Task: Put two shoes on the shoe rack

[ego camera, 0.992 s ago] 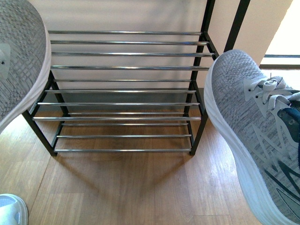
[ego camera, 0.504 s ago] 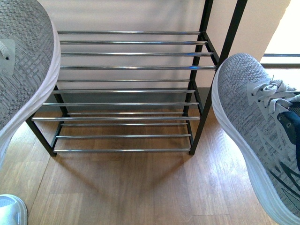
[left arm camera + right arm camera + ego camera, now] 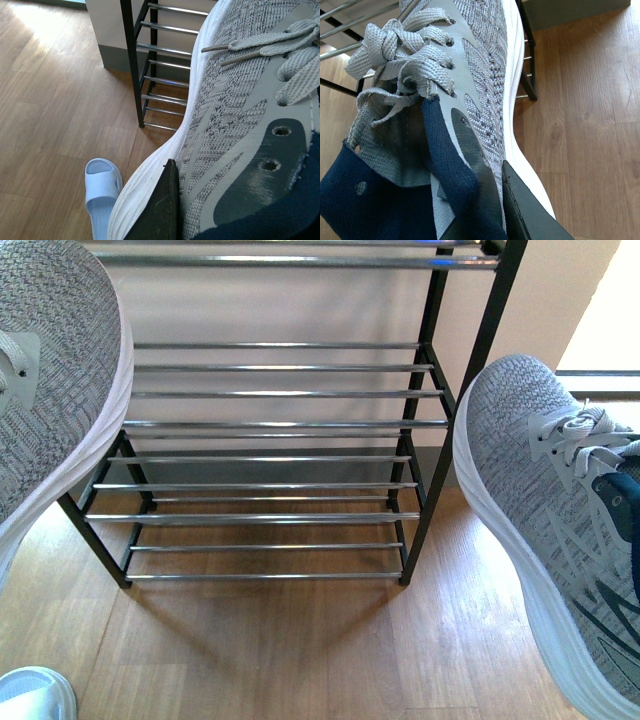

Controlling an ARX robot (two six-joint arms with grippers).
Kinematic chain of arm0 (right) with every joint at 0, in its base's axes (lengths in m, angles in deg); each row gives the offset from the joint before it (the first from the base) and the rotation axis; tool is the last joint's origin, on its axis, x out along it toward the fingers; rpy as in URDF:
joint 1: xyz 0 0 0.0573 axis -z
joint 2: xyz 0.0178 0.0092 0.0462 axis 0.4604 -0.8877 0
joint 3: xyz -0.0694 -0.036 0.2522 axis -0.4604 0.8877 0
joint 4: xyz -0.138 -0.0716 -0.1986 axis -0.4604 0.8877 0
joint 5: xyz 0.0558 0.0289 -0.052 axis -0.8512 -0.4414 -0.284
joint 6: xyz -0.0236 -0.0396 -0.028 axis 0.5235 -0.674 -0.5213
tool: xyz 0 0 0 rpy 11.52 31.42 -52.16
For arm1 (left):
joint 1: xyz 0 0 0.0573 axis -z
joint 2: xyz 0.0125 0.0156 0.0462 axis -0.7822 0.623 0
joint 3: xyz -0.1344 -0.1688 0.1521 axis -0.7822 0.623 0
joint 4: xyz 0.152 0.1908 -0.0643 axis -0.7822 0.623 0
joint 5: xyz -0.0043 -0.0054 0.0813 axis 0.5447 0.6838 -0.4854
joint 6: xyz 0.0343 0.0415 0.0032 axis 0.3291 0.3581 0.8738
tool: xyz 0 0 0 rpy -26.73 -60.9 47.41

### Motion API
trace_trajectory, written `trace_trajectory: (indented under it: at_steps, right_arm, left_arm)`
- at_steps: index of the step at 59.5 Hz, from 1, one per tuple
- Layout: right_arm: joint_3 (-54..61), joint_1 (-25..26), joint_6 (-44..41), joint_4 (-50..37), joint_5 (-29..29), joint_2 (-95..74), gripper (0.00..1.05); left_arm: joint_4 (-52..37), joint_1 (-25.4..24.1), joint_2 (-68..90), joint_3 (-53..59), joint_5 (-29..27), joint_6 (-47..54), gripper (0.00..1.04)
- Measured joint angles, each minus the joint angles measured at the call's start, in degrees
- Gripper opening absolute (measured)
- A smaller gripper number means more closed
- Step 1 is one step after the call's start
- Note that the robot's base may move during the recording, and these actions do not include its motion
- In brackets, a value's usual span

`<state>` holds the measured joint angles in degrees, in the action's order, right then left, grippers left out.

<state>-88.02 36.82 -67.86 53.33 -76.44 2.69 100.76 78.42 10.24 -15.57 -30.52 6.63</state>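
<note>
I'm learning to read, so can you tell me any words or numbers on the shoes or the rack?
There are no words, numbers or logos to read in any view.
On the left sneaker: nothing on the knit, laces or navy lining.
On the right sneaker: nothing on the knit, laces or navy lining.
On the pale blue sandal: nothing visible.
On the shoe rack: bare bars, no label.

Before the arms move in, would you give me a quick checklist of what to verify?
1. Left gripper grips the left grey sneaker: ok, a finger lies against its side.
2. Right gripper grips the right grey sneaker: ok, collar clamped.
3. Shoe rack visible tiers free of shoes: ok.
4. Sneakers resting on the bars: not ok, both hang in front of the rack.
5. Pale blue slide sandal out of the way: ok, on the floor left of the rack.
</note>
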Motion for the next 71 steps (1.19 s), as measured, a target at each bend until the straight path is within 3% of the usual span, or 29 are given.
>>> trace_trajectory:
  at_steps: [46, 47, 50, 53, 60, 71]
  right_arm:
    - [0.0, 0.0, 0.0, 0.0, 0.0, 0.0, 0.01]
    - [0.2, -0.2, -0.4, -1.1, 0.9, -0.3, 0.01]
    - [4.9, -1.7, -3.5, -17.6, 8.6, -2.3, 0.01]
    - [6.4, -2.8, -4.8, -26.9, 12.7, -1.9, 0.01]
    - [1.4, -4.7, -4.6, -23.7, 17.0, 1.7, 0.01]
    - [-14.9, -13.7, 1.9, -9.7, 21.1, -5.0, 0.01]
  left_arm:
    - [0.0, 0.0, 0.0, 0.0, 0.0, 0.0, 0.01]
    - [0.0, 0.0, 0.0, 0.0, 0.0, 0.0, 0.01]
    - [0.0, 0.0, 0.0, 0.0, -0.1, 0.0, 0.01]
    - [0.0, 0.0, 0.0, 0.0, 0.0, 0.0, 0.01]
    - [0.0, 0.0, 0.0, 0.0, -0.1, 0.0, 0.01]
    - [0.0, 0.0, 0.0, 0.0, 0.0, 0.0, 0.01]
